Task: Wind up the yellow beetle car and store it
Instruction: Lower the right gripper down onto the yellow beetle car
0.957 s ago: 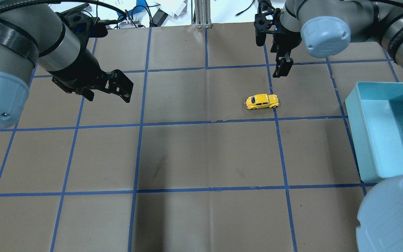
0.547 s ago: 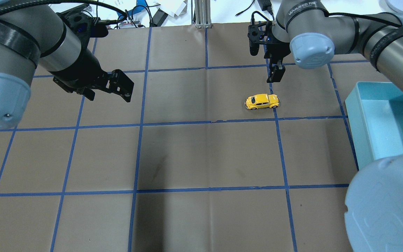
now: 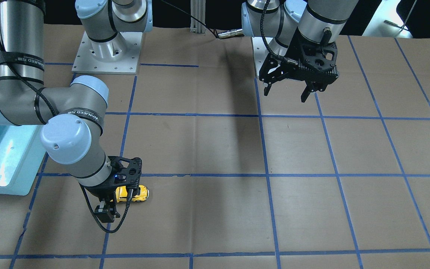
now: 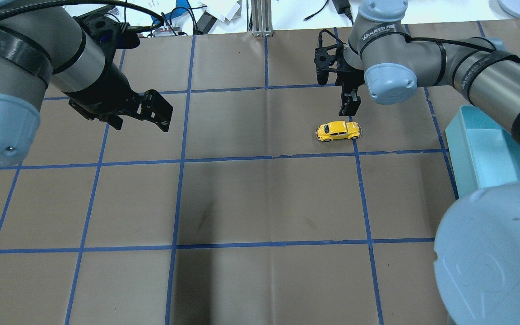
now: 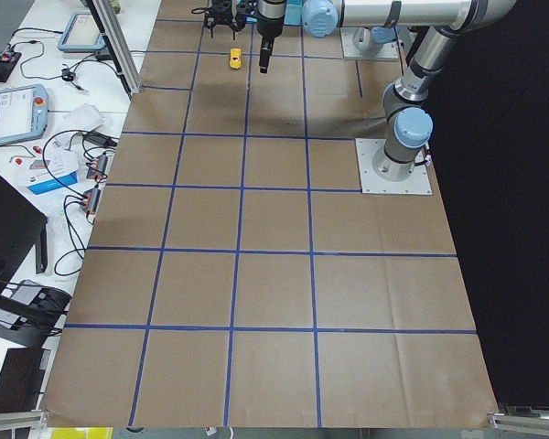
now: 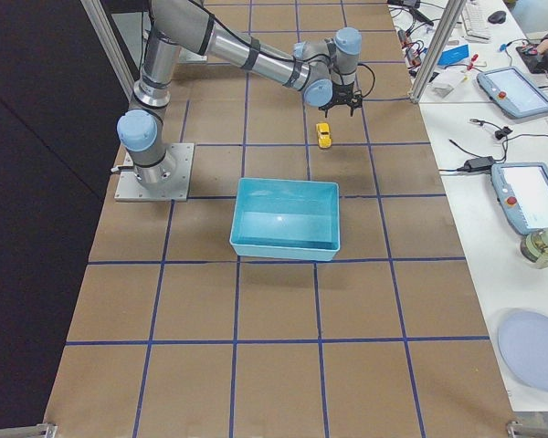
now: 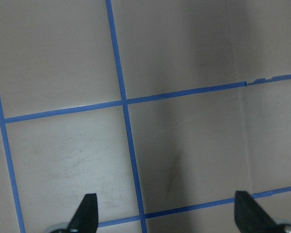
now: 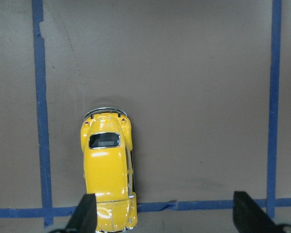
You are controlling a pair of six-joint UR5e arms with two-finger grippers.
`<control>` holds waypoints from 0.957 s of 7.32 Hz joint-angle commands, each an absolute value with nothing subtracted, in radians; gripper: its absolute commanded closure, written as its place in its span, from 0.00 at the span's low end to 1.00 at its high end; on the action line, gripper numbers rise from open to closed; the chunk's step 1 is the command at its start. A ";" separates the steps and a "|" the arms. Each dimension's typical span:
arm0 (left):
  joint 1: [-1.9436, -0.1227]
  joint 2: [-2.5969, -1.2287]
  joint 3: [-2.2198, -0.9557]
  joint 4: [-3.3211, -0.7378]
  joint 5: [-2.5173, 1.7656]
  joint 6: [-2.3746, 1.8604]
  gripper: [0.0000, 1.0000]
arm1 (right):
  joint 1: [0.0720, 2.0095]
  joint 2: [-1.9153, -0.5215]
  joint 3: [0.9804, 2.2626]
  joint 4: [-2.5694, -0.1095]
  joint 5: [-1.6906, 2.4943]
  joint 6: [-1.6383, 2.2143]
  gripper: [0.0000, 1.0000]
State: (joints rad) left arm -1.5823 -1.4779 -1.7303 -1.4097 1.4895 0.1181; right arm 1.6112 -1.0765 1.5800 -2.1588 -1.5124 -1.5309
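Brown-paper table: you have the yellow beetle car on its wheels under the right gripper, jaws spread. Left gripper also spread, well apart.

Table top: brown paper sheeting, creased along its seams, lightly scuffed near the middle.
Grid: blue tape laid in straight lines, dividing the paper into squares.
Far edge: an aluminium post stands upright at the middle.
Furniture: a white bench runs along the far side of the table, carrying two tablet-like screens, loose cables and a pale round disc.
Surround: dark area beyond the near side; no wall or window can be made out.
Light: even, from above; a soft shadow crosses the paper.
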 commanded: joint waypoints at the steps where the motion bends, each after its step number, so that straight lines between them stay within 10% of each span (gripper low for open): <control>1: -1.582 -1.477 -1.730 -1.410 1.489 0.118 0.00 | 1.617 -1.072 1.623 -2.177 -1.514 -1.537 0.00; 7: -1.582 -1.474 -1.730 -1.411 1.491 0.120 0.00 | 1.617 -1.065 1.677 -2.230 -1.519 -1.578 0.00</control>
State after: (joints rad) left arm -1.5818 -1.4757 -1.7303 -1.4112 1.4910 0.1195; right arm 1.6168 -1.0656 1.6603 -2.2085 -1.5181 -1.5780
